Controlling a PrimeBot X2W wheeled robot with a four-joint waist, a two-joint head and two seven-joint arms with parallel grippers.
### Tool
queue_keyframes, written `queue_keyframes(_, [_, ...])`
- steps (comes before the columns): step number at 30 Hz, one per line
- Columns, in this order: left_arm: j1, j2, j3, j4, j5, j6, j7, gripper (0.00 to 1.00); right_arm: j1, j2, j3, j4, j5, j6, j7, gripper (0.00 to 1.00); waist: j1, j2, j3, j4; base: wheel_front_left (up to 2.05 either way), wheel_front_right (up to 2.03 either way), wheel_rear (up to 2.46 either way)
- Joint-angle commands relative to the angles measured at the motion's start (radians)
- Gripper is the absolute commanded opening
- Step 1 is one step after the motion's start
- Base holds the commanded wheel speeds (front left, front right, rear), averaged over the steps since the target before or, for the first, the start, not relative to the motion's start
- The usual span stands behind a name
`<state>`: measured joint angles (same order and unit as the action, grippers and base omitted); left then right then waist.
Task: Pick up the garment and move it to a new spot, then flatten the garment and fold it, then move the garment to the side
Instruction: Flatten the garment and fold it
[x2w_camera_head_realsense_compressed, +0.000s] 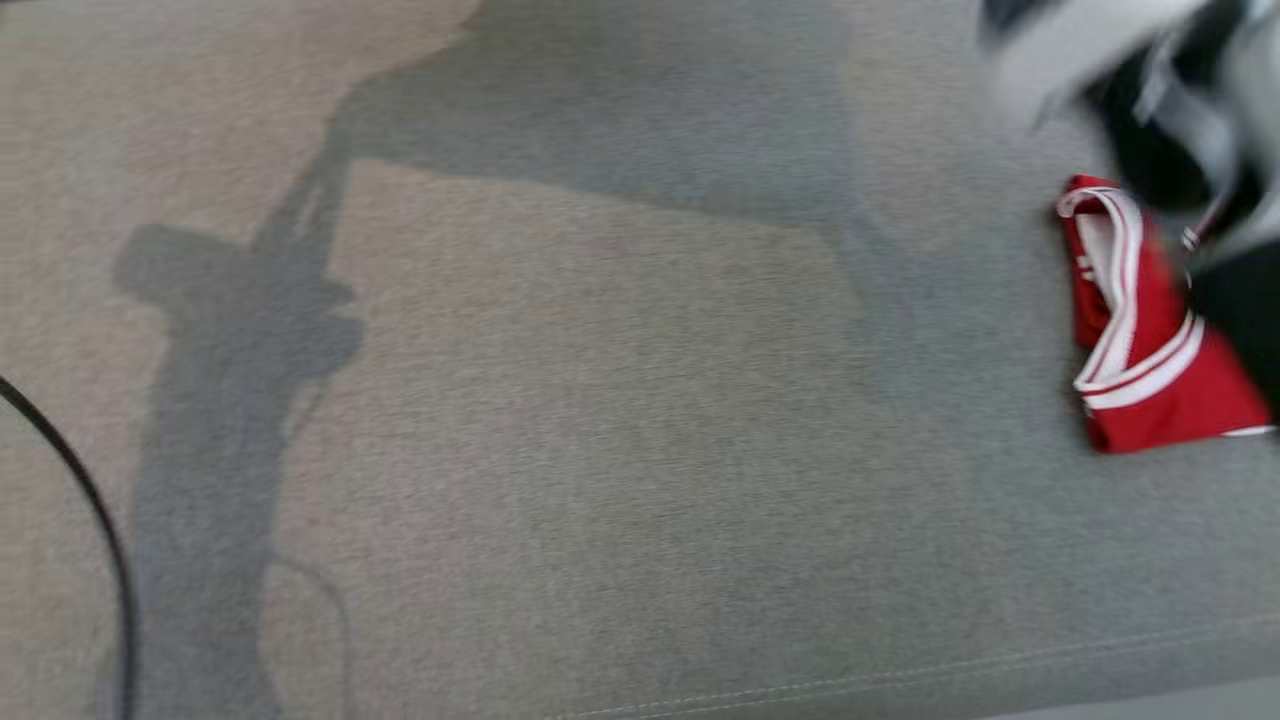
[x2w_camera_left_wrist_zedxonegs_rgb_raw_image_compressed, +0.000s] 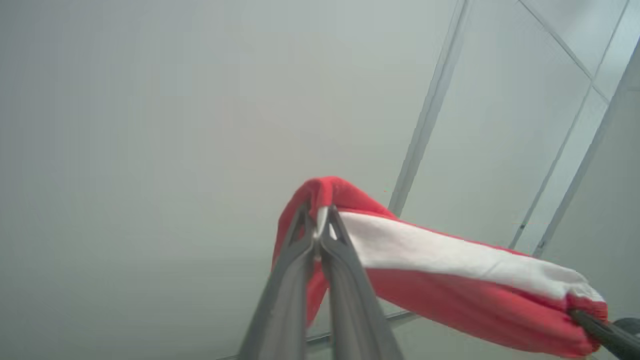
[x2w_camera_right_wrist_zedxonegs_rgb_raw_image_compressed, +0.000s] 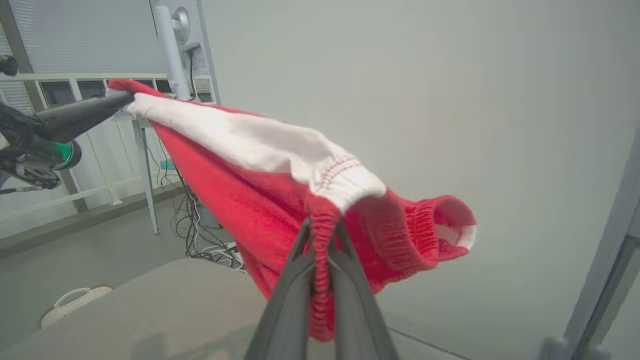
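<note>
While I'm holding the garment (x2w_camera_head_realsense_compressed: 1150, 340) up with both arms, I'm reading this as step one: pickup done, transfer to the new spot in progress.

Left gripper (x2w_camera_left_wrist_zedxonegs_rgb_raw_image_compressed: 318, 227): fingers are pressing together, clamping a red fold at one end of the white band. Right gripper (x2w_camera_right_wrist_zedxonegs_rgb_raw_image_compressed: 322, 235): fingers together too, pinching the ribbed red elastic at the other end. The cloth is spanning between the two grips, white band on top and red body hanging below. It's sagging a little, not pulling tight.

Head view: another red garment is sitting at the far right, over the grey padded surface (x2w_camera_head_realsense_compressed: 600, 400), partly behind a blurred arm (x2w_camera_head_realsense_compressed: 1120, 70). I'm not able to tell from there whether the held garment's lower hem is touching the surface. A wide stretch of the surface is showing to the other garment's left, with a shadow (x2w_camera_head_realsense_compressed: 230, 400) falling across it and a dark cable (x2w_camera_head_realsense_compressed: 95, 500) running near the left edge.

Next move, as I'm judging it:
- Swinging both arms toward that stretch while holding the grip spacing, so the white band is landing straight.
- Lowering hem first and letting the body lay out behind it.
- Not letting go until the cloth is resting on the surface.
- Steering away from the cable.

Flattening, folding and the move to the side are all pending.
</note>
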<state>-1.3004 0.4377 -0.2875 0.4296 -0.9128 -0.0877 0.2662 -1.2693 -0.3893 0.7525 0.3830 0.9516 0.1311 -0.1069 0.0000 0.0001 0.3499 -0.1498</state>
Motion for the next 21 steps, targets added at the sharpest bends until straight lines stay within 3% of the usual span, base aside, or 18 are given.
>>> queue_keyframes(1, [0.112, 0.033, 0.021, -0.037, -0.009, -0.004, -0.032, 0.0, 0.109, -0.022, 0.036, -0.037, 0.024, 0.0, -0.009, 0.0, 0.0, -0.0001, 0.017, 0.04, 0.0, 0.0, 0.0])
queue_keyframes(4, [0.383, -0.007, 0.017, -0.094, -0.043, 0.007, -0.101, 0.0, 0.28, -0.091, 0.119, -0.053, 0.04, 0.0, -0.037, 0.0, 0.0, -0.0001, 0.029, 0.076, 0.0, 0.0, 0.0])
queue_keyframes(9, [0.75, -0.068, -0.009, -0.157, -0.049, 0.052, -0.21, 0.0, 0.497, -0.135, 0.196, -0.046, 0.12, 0.0, -0.085, 0.0, 0.0, -0.0001, 0.037, 0.105, 0.0, 0.0, 0.0])
queue_keyframes(12, [0.874, -0.079, -0.013, -0.205, -0.043, 0.069, -0.257, 0.0, 0.57, -0.152, 0.212, -0.062, 0.147, 0.0, -0.118, 0.0, 0.0, -0.0001, 0.028, 0.114, 0.0, 0.0, 0.0])
queue_keyframes(21, [1.109, -0.038, -0.028, -0.413, 0.038, 0.211, -0.293, 0.0, 0.72, -0.229, 0.208, -0.142, 0.085, 0.0, -0.152, 0.0, 0.0, -0.0001, -0.023, 0.144, 0.0, 0.0, 0.0])
